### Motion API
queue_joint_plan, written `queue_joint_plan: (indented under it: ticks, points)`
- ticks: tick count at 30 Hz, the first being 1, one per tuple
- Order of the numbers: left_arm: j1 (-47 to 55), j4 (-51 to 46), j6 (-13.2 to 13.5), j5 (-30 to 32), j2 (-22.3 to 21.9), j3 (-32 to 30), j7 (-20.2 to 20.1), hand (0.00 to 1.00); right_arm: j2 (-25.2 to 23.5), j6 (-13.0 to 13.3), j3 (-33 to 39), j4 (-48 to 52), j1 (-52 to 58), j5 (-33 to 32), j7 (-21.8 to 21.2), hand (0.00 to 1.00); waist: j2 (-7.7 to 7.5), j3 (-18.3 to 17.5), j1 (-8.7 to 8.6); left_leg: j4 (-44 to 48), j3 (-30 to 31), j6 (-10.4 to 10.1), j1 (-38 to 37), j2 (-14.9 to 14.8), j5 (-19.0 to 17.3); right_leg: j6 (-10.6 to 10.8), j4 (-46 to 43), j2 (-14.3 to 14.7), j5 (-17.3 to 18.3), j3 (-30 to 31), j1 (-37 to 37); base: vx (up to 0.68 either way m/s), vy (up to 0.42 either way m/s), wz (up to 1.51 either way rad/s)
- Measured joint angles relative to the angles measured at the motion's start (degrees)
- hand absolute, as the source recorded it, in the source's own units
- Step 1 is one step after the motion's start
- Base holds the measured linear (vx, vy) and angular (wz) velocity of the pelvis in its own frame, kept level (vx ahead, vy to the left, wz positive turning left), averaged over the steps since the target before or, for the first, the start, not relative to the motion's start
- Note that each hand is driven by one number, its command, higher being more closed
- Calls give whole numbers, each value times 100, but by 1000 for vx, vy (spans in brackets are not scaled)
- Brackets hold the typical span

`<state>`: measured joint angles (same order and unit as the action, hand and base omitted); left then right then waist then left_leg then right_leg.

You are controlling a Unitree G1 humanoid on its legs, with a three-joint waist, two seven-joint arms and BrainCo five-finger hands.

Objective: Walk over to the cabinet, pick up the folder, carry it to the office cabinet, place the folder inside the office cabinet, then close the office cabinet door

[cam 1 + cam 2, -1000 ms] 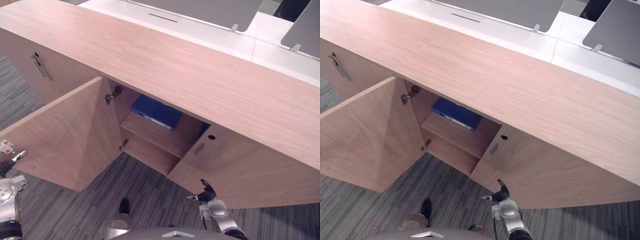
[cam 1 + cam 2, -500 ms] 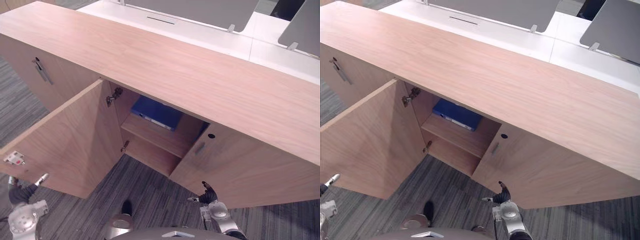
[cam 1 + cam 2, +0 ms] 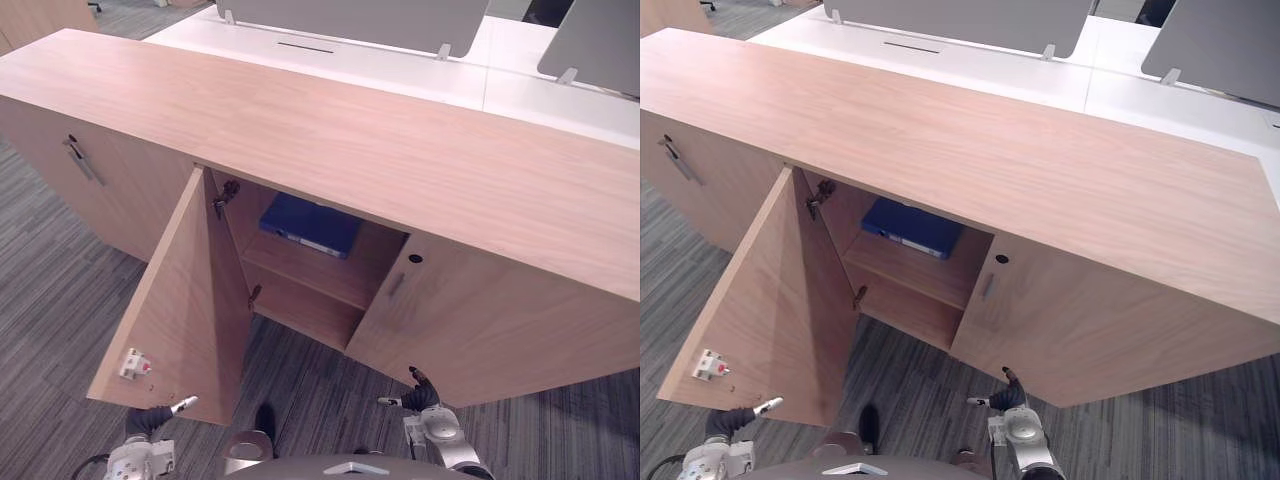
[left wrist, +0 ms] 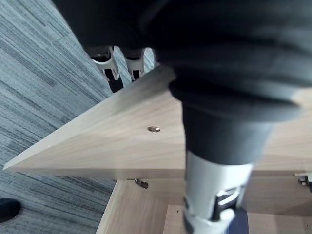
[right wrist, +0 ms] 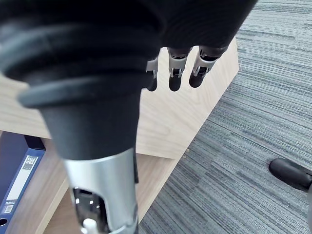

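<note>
From the head camera I see the cabinet with its left door swung out at an angle. The blue folder lies flat on the shelf inside the cabinet, in neither hand. My left hand sits low at the door's outer bottom corner, one finger straight and pointing at the door's edge. I can't tell whether it touches. My right hand hangs low in front of the cabinet's closed right door, above the carpet.

In the left wrist camera, the fingers reach straight past the door's edge, and the thumb is spread away from them. The hand is apart and grips nothing.

In the right wrist camera, the fingers hang loose and apart from the thumb, holding nothing. The folder shows on the shelf beyond.
</note>
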<state>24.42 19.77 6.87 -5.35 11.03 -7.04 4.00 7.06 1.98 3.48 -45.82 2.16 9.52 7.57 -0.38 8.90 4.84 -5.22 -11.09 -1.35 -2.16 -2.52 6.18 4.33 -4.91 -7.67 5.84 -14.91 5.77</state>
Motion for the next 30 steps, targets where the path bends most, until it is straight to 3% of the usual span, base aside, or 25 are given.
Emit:
queue_joint_plan:
  ticks: [7, 13, 18, 19, 25, 30]
  points:
    - [-28, 238, 2, 112, 31, 777, -193, 0, -2, 0, -5, 0, -6, 113, 4, 0, 115, -71, -170, 0, -160, -5, 35, -22, 26, 16, 0, 88, 9, 379, -148, -32, 20, -12]
    - [-768, 838, -29, 445, -8, 1826, -535, 0, -78, -90, -63, -3, 15, 112, 5, 0, 180, -126, -495, -1, -467, 55, 29, -20, -16, -13, 89, 106, -9, 678, -274, -5, 47, -26]
    - [-1592, 1038, -62, 454, -117, 2106, -548, 0, -128, -115, -183, -28, 132, 112, 9, 0, 147, -251, -762, -2, -783, 123, 35, -13, -110, -126, 212, 105, -81, 955, -409, 30, 52, -38]
    - [-1757, 1072, -72, 474, -137, 2101, -504, 0, -133, -120, -223, -33, 178, 113, 17, 0, 129, -278, -859, -2, -834, 115, 24, -11, -135, -156, 232, 96, -100, 976, -421, 57, 37, -29]
    - [-2424, 1332, -188, 561, -150, 2037, 12, 0, -188, -124, -226, -139, 183, 106, 59, 0, 75, -354, -1024, -1, -1110, 60, 38, -18, -237, -229, 261, 92, -167, 1124, -588, 74, 16, -26]
    - [-2794, 1582, -309, 555, -142, 1785, 432, 0, -196, -174, -194, -303, 161, 100, 89, 0, 15, -405, -1094, 1, -1150, -15, 39, -20, -333, 68, 382, 76, -472, 1122, -561, 124, -13, -5]
